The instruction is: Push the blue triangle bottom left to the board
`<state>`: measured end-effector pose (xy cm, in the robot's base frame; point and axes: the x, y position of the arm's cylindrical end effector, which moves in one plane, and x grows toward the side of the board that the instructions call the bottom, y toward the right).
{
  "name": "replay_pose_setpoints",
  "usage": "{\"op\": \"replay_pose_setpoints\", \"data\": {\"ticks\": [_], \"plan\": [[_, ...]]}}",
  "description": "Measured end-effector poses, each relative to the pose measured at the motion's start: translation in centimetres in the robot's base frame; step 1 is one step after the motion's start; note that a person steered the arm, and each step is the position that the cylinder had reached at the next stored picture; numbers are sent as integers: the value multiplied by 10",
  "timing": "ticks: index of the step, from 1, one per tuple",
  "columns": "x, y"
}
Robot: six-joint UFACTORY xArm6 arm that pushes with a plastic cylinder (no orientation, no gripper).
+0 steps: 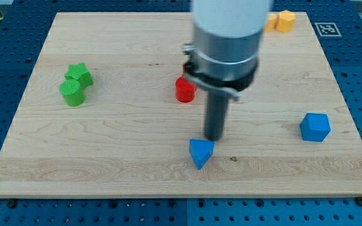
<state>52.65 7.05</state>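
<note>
The blue triangle (200, 152) lies on the wooden board (105, 150), a little right of centre near the view's bottom. My tip (213, 139) stands just above and right of the triangle, touching or almost touching its upper right corner. The arm's grey and white body fills the view's top centre and hides part of the board behind it.
A red cylinder (185, 90) stands left of the rod. A green star (80, 74) and a green cylinder (72, 91) sit together at the view's left. A blue cube-like block (315, 127) is at the right. Orange blocks (281, 21) lie at the top right.
</note>
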Motion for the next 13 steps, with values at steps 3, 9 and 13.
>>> {"op": "replay_pose_setpoints", "data": {"ticks": [3,9,13], "plan": [[59,-50],[17,-111],[-2,-88]]}}
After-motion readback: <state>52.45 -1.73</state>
